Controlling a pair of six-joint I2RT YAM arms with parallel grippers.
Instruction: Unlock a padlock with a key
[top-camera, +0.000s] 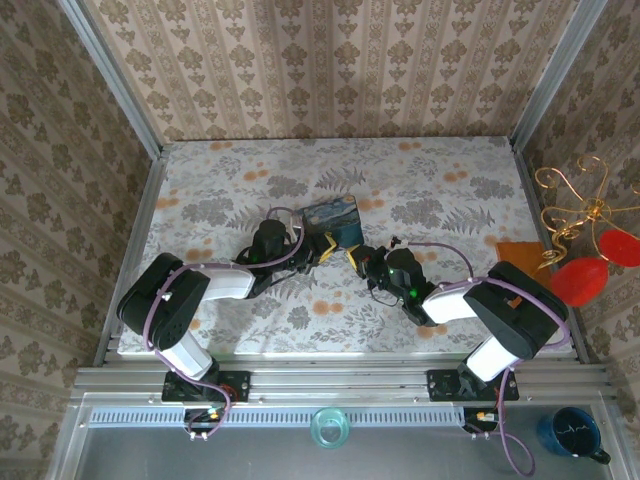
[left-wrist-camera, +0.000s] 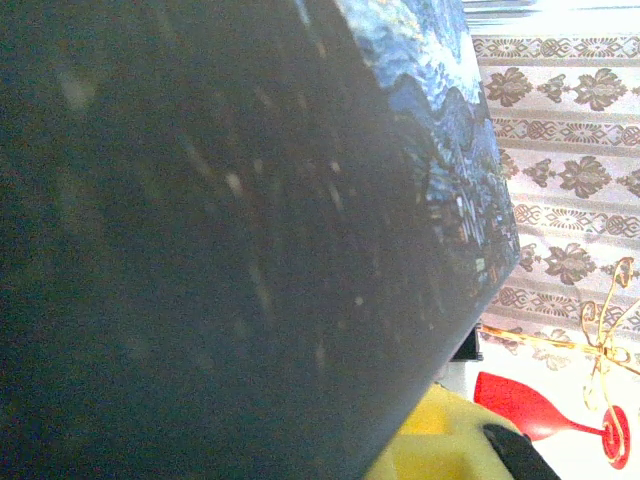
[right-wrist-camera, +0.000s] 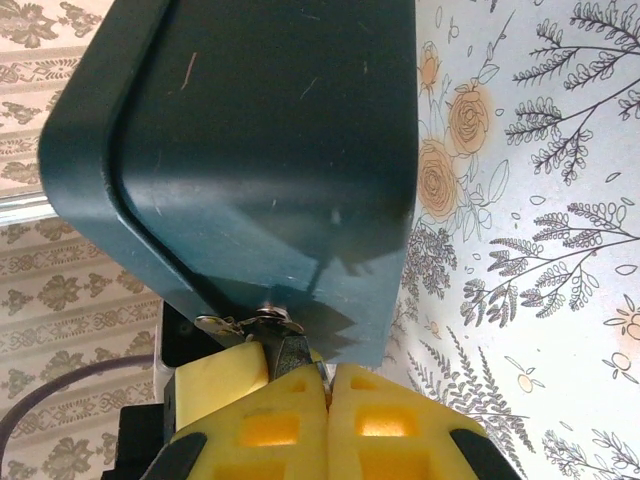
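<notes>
Padlock (right-wrist-camera: 288, 352) tiny, hanging at the bottom edge of the blue box (right-wrist-camera: 270, 150). Silvery top part hooked at a small metal clasp (right-wrist-camera: 245, 322) on that edge, darker body pointing down toward the camera. Right gripper (right-wrist-camera: 326, 388) pressed together on a tiny key at the padlock.

Nearest in the top view, a clear greenish cup (top-camera: 330, 428) on the metal rail at the front, and a dark blue mug (top-camera: 570, 432) at the near right. Next the two arm bases, then both arms bent inward to the middle of the flowered worktop (top-camera: 450, 190). Left gripper (top-camera: 325, 248) and right gripper just beside each other, at the near side of the box.

Left gripper spread or pressed together: not possible to tell. In the left wrist view, a yellow finger (left-wrist-camera: 440, 440) under the dark side of the box, very close to the lens.

Well apart on the right, an orange flat piece (top-camera: 520, 252), red glass shapes (top-camera: 580, 280) and a golden wire ornament (top-camera: 575, 195). Farthest, the patterned wall (top-camera: 330, 60).
</notes>
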